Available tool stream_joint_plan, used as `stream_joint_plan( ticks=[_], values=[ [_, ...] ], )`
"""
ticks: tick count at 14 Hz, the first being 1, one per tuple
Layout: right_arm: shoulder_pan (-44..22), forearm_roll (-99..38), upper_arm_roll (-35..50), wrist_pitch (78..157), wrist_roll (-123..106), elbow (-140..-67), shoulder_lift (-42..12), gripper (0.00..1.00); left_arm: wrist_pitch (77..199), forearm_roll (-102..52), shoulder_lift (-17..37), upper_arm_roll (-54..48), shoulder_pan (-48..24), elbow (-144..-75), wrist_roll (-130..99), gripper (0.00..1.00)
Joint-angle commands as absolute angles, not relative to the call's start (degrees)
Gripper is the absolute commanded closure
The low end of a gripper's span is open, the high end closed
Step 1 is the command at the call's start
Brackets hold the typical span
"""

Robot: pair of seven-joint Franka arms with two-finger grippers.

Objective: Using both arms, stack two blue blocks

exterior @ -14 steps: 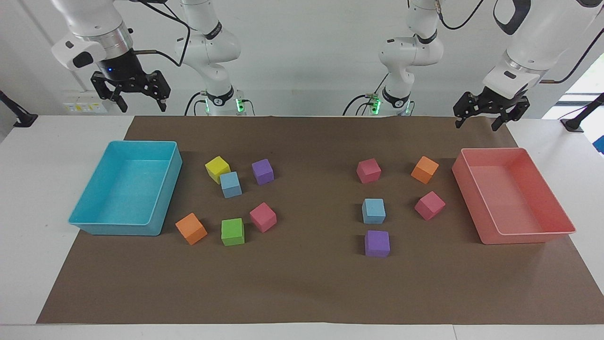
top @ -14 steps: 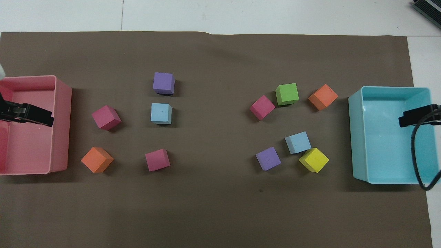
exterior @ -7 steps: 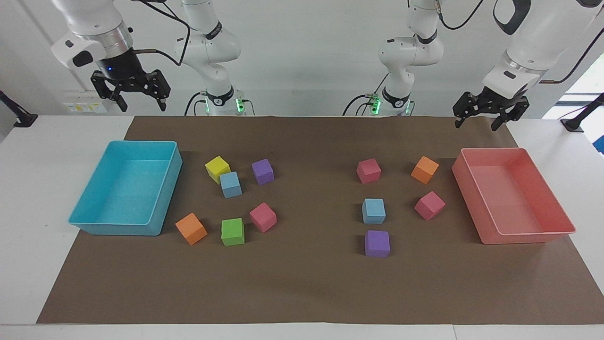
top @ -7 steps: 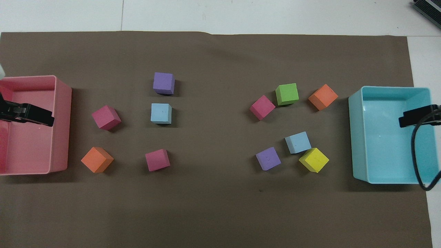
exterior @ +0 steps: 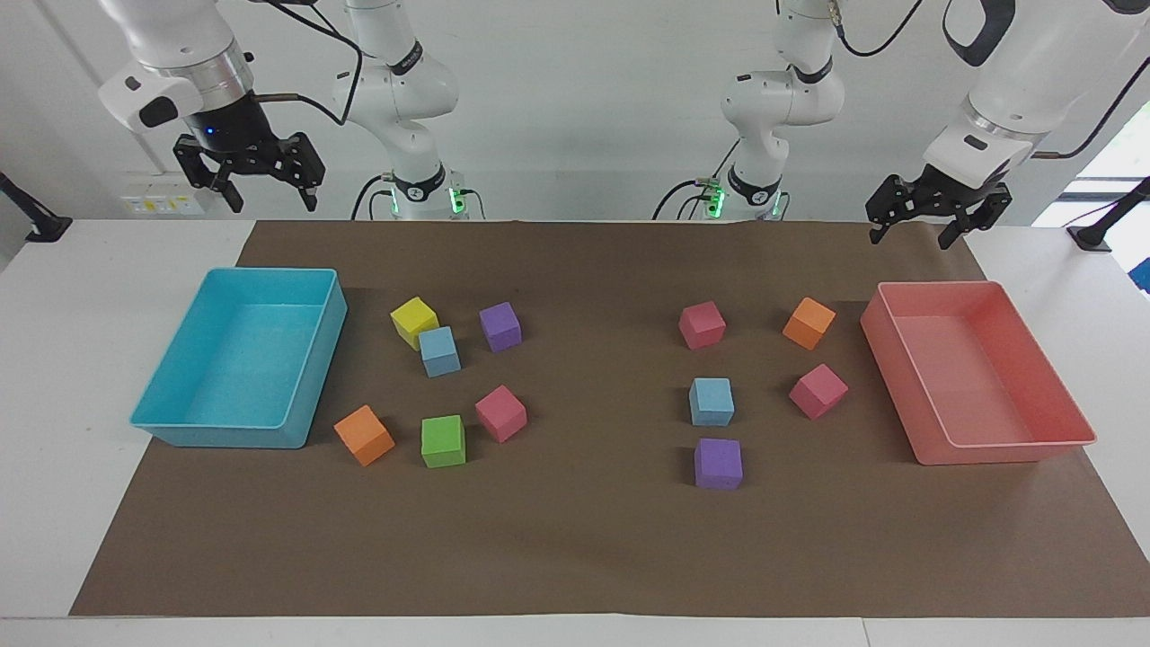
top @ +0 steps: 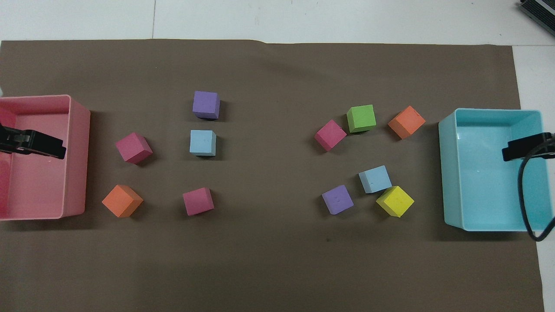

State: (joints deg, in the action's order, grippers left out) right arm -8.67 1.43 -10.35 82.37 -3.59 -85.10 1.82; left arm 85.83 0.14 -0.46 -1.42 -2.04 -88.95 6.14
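One sky-blue block (exterior: 439, 351) (top: 375, 179) rests on the brown mat toward the right arm's end, touching a yellow cube (exterior: 414, 322). The other blue block (exterior: 712, 401) (top: 203, 142) lies toward the left arm's end, between a pink cube (exterior: 702, 324) nearer the robots and a purple cube (exterior: 718, 464) farther out. My right gripper (exterior: 272, 199) hangs open and empty high over the cyan tray (exterior: 310, 395). High over the pink tray (exterior: 898, 359), my left gripper (exterior: 907, 235) is open and holds nothing.
Around the blue block by the yellow cube are a purple cube (exterior: 500, 326), a pink cube (exterior: 500, 413), a green cube (exterior: 443, 440) and an orange cube (exterior: 364, 435). An orange cube (exterior: 809, 323) and a pink cube (exterior: 818, 391) lie beside the pink tray.
Both grippers have stayed where they were. No block has moved.
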Motion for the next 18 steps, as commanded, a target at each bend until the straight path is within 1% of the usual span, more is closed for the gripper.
stream_joint_plan(
  ticks=[1,4,7,9,12,16,18],
  values=[
    [-8.78,1.05,-10.11,82.36,-5.54,-86.75,3.43,0.00,85.69,-0.53,-1.67,-1.49,-1.58,-90.09,5.80,0.00],
    [-9.23,1.05,-9.84,84.89,-5.19,-89.29,3.69,0.00,85.69,-0.53,-1.67,-1.49,-1.67,-90.09,5.80,0.00],
    [-11.59,0.88,-8.88,93.14,-5.10,-95.52,2.90,0.00,85.69,-0.53,-1.67,-1.49,-1.58,-90.09,5.80,0.00],
    [-13.96,0.79,-8.88,95.53,-5.10,-96.76,1.24,0.00,85.69,-0.53,-1.67,-1.49,-1.67,-90.09,5.80,0.00],
    [-14.76,0.62,-8.88,98.60,-5.54,-97.90,-1.05,0.00,85.69,-0.53,-1.67,-1.49,-1.67,-90.09,5.80,0.00],
    [-17.22,-1.58,-8.88,106.59,-5.80,-105.89,-2.20,0.00,85.69,-0.53,-1.67,-1.49,-1.67,-90.09,5.80,0.00],
    [-18.19,-1.58,-8.88,110.46,-6.24,-108.45,-3.16,0.00,85.69,-0.53,-1.67,-1.49,-1.67,-90.09,5.80,0.00]
  ],
)
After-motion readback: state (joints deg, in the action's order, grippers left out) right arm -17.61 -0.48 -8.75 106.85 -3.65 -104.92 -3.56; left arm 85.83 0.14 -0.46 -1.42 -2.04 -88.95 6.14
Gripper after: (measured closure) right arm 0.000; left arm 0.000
